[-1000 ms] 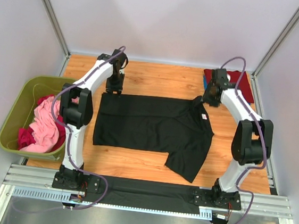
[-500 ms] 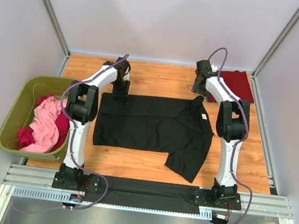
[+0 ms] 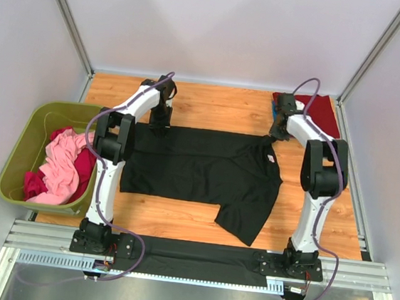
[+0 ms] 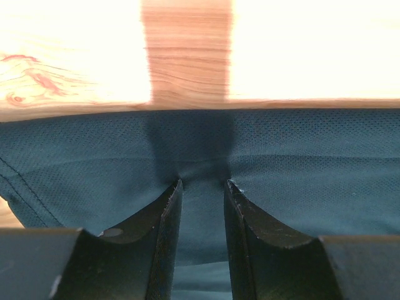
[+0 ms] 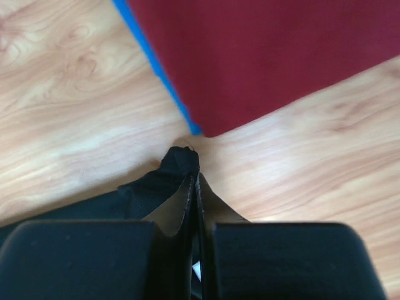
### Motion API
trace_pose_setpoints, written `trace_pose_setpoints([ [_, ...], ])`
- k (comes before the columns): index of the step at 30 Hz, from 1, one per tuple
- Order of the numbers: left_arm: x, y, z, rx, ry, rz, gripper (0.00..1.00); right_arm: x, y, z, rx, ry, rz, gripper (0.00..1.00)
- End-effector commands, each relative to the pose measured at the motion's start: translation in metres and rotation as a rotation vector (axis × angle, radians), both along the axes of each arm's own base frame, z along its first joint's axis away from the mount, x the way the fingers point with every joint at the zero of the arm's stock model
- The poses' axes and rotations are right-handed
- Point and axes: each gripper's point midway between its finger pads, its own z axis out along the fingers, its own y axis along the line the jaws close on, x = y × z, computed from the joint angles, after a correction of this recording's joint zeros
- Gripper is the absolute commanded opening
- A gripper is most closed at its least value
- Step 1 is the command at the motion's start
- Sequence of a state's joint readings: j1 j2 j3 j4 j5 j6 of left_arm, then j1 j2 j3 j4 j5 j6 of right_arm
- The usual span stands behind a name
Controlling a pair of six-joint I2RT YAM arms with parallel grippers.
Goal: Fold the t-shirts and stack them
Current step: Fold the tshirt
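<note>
**The right claw pinches the far edge of the black t-shirt**

From above, the black t-shirt (image 3: 198, 168) lies spread flat on the wooden table (image 3: 212, 105), with one sleeve trailing toward the near edge. The left claw (image 3: 158, 125) sits on its far edge and the right claw (image 3: 273, 135) at its far right corner. A folded dark red t-shirt (image 3: 325, 114) lies in the table's far right corner. A pink t-shirt (image 3: 58, 167) is heaped in the green bin (image 3: 34, 129) at the left.

The left wrist view shows the fingers narrow, with the black shirt lying flat beneath them.

The right wrist view shows the fingers pressed together on a black tip of cloth, near the dark red shirt's corner. A blue cloth (image 5: 156, 69) peeks out along that shirt's edge.
</note>
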State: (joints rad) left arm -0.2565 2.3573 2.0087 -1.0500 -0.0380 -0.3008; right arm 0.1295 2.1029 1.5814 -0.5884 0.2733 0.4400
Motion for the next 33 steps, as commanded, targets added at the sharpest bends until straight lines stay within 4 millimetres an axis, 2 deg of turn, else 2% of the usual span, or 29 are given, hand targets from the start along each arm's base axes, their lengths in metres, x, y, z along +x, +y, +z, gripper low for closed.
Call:
trace_pose_setpoints([
  [1,-0.006,0.011,-0.013,0.053,0.044,0.009,0.40,0.021,-0.014,0.060,0.067,-0.249,0.011,0.00],
  [3,-0.007,0.011,-0.014,0.050,0.049,0.008,0.41,0.020,-0.020,0.080,0.090,-0.338,0.006,0.00],
  [4,-0.008,0.011,-0.014,0.052,0.052,0.010,0.40,0.006,-0.023,0.066,0.093,-0.319,0.002,0.00],
  [7,-0.008,0.011,-0.014,0.053,0.055,0.008,0.41,0.003,-0.024,0.084,0.126,-0.425,0.021,0.00],
  [8,-0.008,0.011,-0.014,0.053,0.058,0.008,0.41,-0.007,-0.024,0.071,0.134,-0.409,0.023,0.00],
  [10,-0.009,0.011,-0.013,0.053,0.065,0.000,0.41,-0.009,-0.022,0.070,0.169,-0.440,0.035,0.00],
  [12,-0.010,0.009,-0.013,0.043,0.077,-0.009,0.41,-0.013,-0.016,0.057,0.209,-0.408,0.056,0.02],
  [13,-0.008,0.008,-0.008,0.038,0.076,-0.019,0.41,-0.013,-0.028,0.054,0.209,-0.395,0.032,0.09],
  [15,-0.006,0.005,0.002,0.020,0.060,-0.024,0.42,-0.012,-0.030,0.058,0.209,-0.391,0.026,0.16],
  [18,0.004,0.000,0.029,-0.011,-0.018,-0.026,0.44,-0.018,-0.018,0.085,0.260,-0.425,0.073,0.38],
  [20,0.010,-0.002,0.043,-0.026,-0.068,-0.025,0.45,-0.021,-0.016,0.094,0.266,-0.432,0.066,0.45],
  [22,0.013,-0.003,0.049,-0.035,-0.082,-0.019,0.45,-0.022,-0.015,0.103,0.243,-0.418,0.049,0.48],
  [23,0.013,-0.005,0.049,-0.041,-0.083,-0.023,0.45,-0.020,-0.016,0.107,0.242,-0.410,0.041,0.48],
  [24,0.013,-0.007,0.048,-0.050,-0.083,-0.020,0.45,-0.028,-0.006,0.100,0.216,-0.344,0.024,0.48],
  [25,0.012,-0.010,0.044,-0.066,-0.080,-0.022,0.45,-0.017,-0.004,0.106,0.213,-0.332,0.009,0.48],
  [26,0.012,-0.012,0.044,-0.079,-0.084,-0.022,0.45,-0.017,-0.002,0.105,0.212,-0.303,-0.008,0.48],
  [27,0.011,-0.015,0.043,-0.093,-0.083,-0.023,0.45,-0.025,0.000,0.096,0.203,-0.232,-0.038,0.48],
  [28,0.010,-0.016,0.038,-0.100,-0.077,-0.017,0.45,-0.016,0.002,0.109,0.202,-0.247,-0.052,0.47],
  [29,0.007,-0.017,0.034,-0.104,-0.066,-0.015,0.45,-0.021,0.004,0.093,0.193,-0.178,-0.075,0.47],
  [32,0.005,-0.015,0.026,-0.090,-0.046,-0.011,0.45,-0.013,0.007,0.095,0.182,-0.152,-0.103,0.47],
  [33,0.004,-0.014,0.023,-0.082,-0.039,-0.011,0.45,-0.018,0.005,0.082,0.166,-0.099,-0.135,0.47],
])
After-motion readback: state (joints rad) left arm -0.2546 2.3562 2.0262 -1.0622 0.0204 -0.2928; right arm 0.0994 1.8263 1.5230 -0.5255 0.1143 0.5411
